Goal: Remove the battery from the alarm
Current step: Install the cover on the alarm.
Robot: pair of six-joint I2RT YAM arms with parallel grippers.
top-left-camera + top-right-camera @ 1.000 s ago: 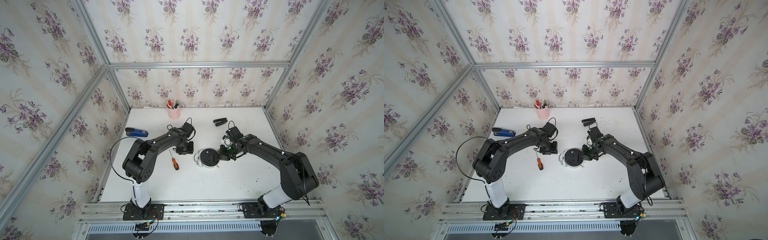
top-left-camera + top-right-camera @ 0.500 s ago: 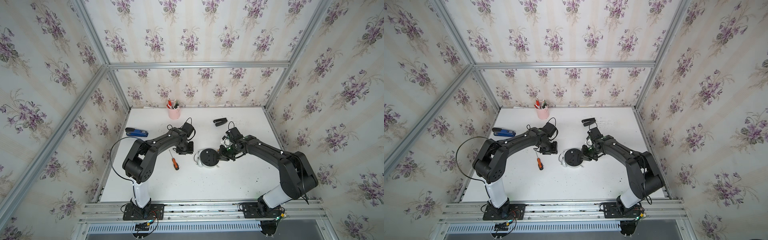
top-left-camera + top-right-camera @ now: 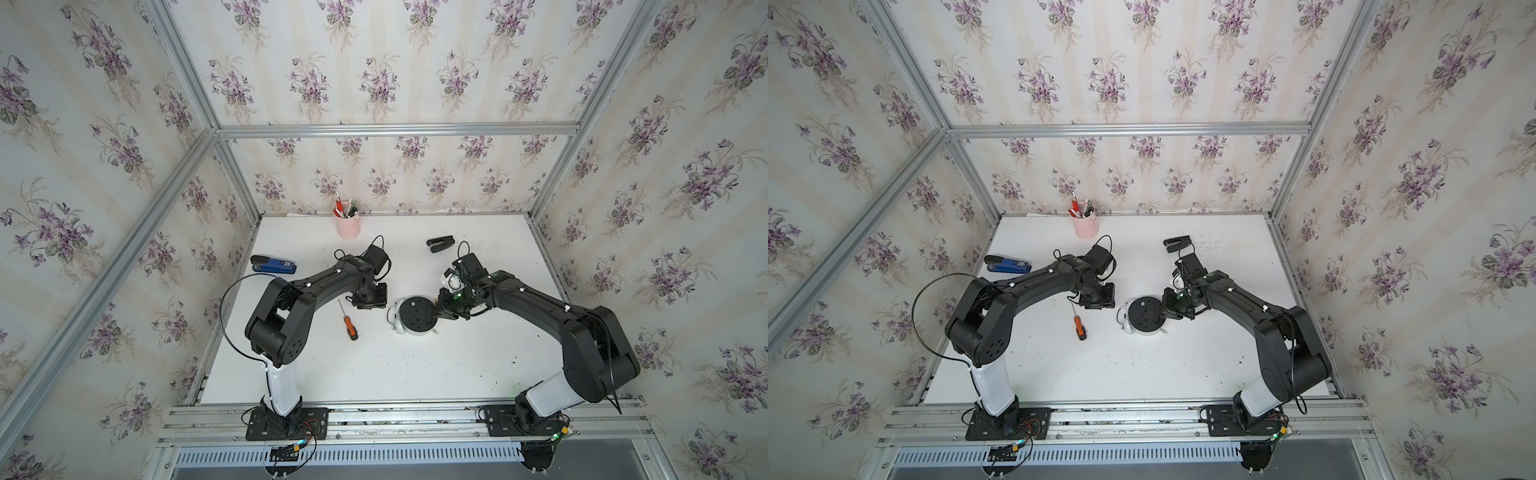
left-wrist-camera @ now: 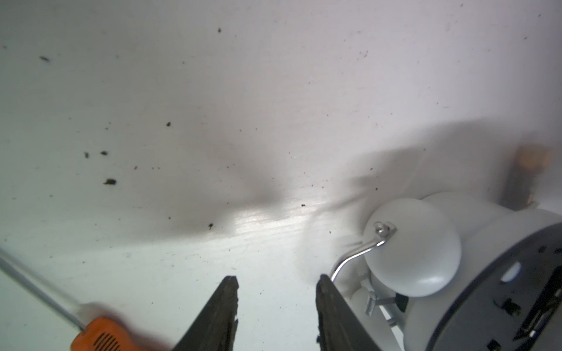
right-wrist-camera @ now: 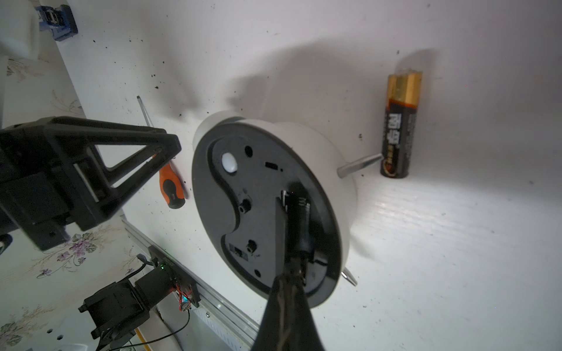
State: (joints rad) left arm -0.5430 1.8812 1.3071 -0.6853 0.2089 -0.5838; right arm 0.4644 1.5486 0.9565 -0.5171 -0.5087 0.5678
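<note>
The alarm (image 3: pixel 414 316) lies face down on the white table, its black round back (image 5: pixel 258 209) up and its bells (image 4: pixel 410 249) toward my left arm. The battery (image 5: pixel 398 127), black with a gold end, lies on the table beside the alarm's metal foot, apart from the clock; it shows blurred in the left wrist view (image 4: pixel 523 173). My right gripper (image 5: pixel 293 273) is shut, its tips at a raised black flap on the alarm's back (image 3: pixel 436 309). My left gripper (image 4: pixel 277 281) stands open over bare table next to the bells (image 3: pixel 371 304), holding nothing.
An orange-handled screwdriver (image 3: pixel 348 322) lies left of the alarm, close to my left gripper. A blue stapler (image 3: pixel 273 265) sits at the left edge, a pink cup of pens (image 3: pixel 347 226) at the back, and a black stapler (image 3: pixel 440 244) behind my right arm.
</note>
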